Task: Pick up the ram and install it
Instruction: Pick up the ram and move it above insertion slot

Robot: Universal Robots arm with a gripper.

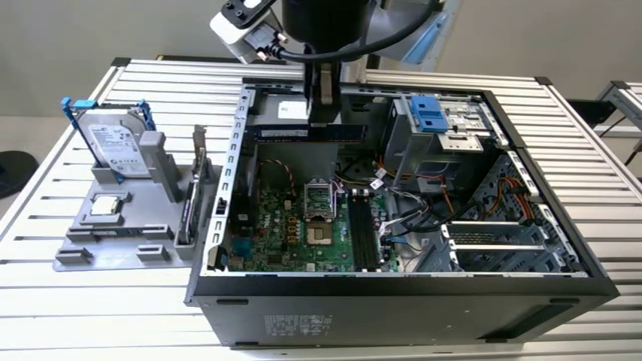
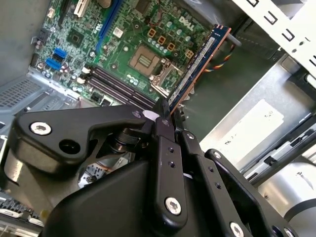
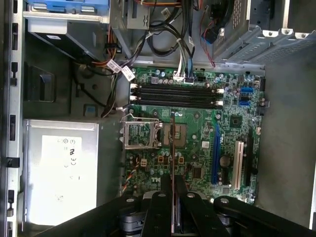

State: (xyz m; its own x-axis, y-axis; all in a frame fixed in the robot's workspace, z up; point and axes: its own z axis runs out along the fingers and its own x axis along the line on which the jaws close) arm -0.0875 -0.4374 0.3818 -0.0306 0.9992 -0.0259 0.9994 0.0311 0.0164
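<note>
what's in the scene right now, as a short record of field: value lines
gripper: shut on the ram
ram position: in the air above the motherboard, over the open computer case, not seated
memory slots: empty in the first wrist view
hard drive: upright in the grey holder, outside the case on the exterior view's left
</note>
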